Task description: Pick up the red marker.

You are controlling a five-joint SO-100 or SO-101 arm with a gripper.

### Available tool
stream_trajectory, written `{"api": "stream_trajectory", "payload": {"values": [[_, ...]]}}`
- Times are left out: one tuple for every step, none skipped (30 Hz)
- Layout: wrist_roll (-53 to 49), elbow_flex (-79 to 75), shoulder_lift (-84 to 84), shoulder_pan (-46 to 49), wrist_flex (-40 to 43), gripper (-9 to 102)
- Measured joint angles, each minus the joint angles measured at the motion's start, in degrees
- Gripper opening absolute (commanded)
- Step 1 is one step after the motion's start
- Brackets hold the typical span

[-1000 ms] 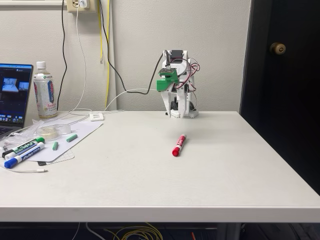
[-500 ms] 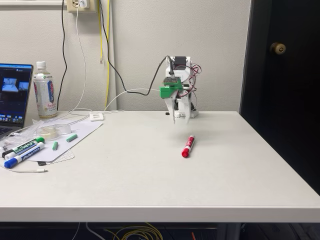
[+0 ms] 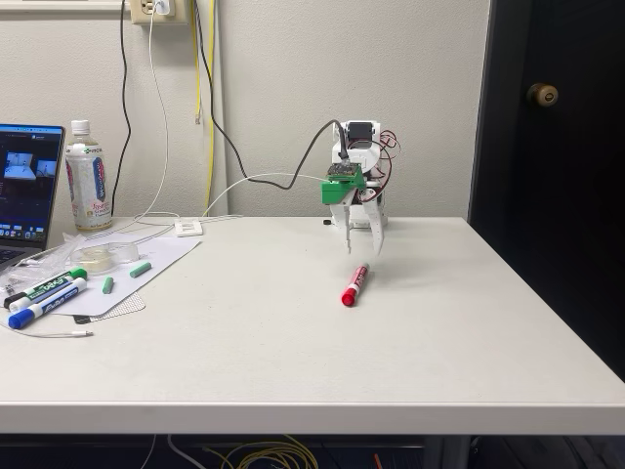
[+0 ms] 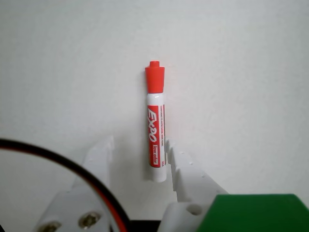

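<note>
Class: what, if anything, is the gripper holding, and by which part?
Nothing. The open gripper hangs above the red marker, which lies on the table.

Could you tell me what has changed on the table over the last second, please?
The arm swung its open white pincer forward, down over the red-capped white dry-erase marker. That marker shifted right, then back left. Nothing is gripped. The green-capped and blue-capped markers stayed put.
</note>
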Motion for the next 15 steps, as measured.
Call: {"api": "stream_trajectory", "payload": {"values": [[-0.2, 0.0, 0.0, 0.1, -0.3, 26], [-0.4, 0.0, 0.0, 0.1, -0.7, 27], [-0.8, 0.0, -0.4, 0.2, -0.9, 28], [-1.0, 0.0, -0.7, 0.3, -1.2, 30], [-1.1, 0.0, -1.1, 0.4, -1.5, 31], [-1.4, 0.0, -1.4, 0.6, -1.8, 31], [-1.6, 0.0, -1.6, 0.9, -1.9, 32], [-1.8, 0.0, -1.7, 1.1, -2.1, 32], [-2.0, 0.0, -1.8, 1.4, -2.1, 32], [-2.4, 0.0, -1.8, 1.7, -2.4, 33], [-2.7, 0.0, -1.9, 1.8, -2.5, 33], [-3.0, 0.0, -1.9, 1.8, -2.6, 33], [-3.3, 0.0, -2.0, 1.9, -2.6, 33], [-3.7, 0.0, -2.0, 1.9, -2.6, 33], [-4.0, 0.0, -2.0, 1.9, -2.6, 33]]}}
